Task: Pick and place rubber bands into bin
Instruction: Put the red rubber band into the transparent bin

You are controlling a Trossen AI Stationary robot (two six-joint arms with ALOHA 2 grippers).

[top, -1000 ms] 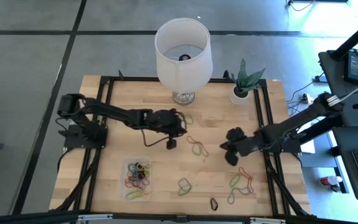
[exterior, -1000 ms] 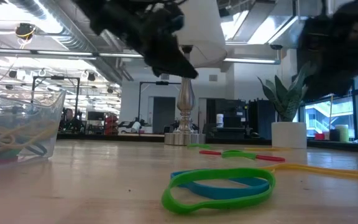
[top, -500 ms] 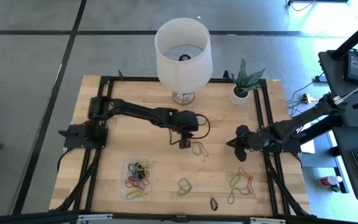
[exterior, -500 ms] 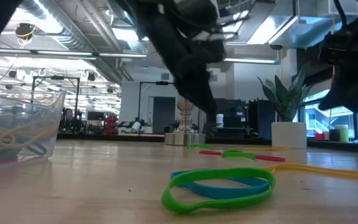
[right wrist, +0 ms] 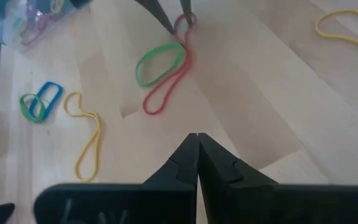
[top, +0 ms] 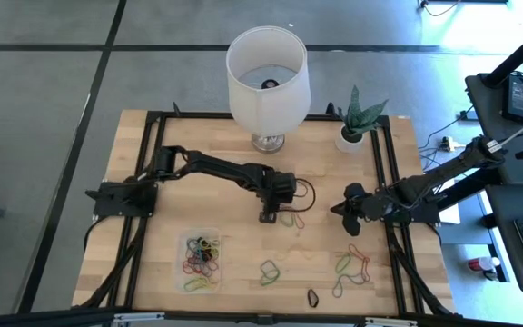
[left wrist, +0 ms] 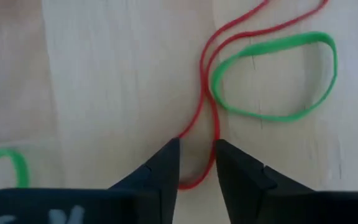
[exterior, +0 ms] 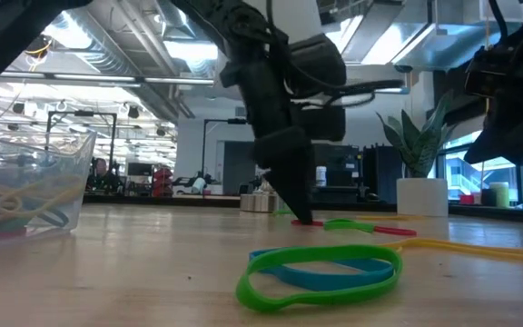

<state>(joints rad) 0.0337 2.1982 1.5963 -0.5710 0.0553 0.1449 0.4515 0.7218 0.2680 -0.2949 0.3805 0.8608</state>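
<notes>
Lab/office, ceiling ducts [exterior: 80,54], robot arms

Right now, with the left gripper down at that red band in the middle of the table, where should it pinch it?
Pinch the red band at its narrow end loop, coming straight down. It lies flat, and the left gripper stands open with that loop between its fingertips, so both strands there fit one pinch. Keep off the green band overlapping it farther along.

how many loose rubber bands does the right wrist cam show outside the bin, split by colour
green bands: 2
yellow bands: 2
red band: 1
blue band: 1
total: 6
</notes>
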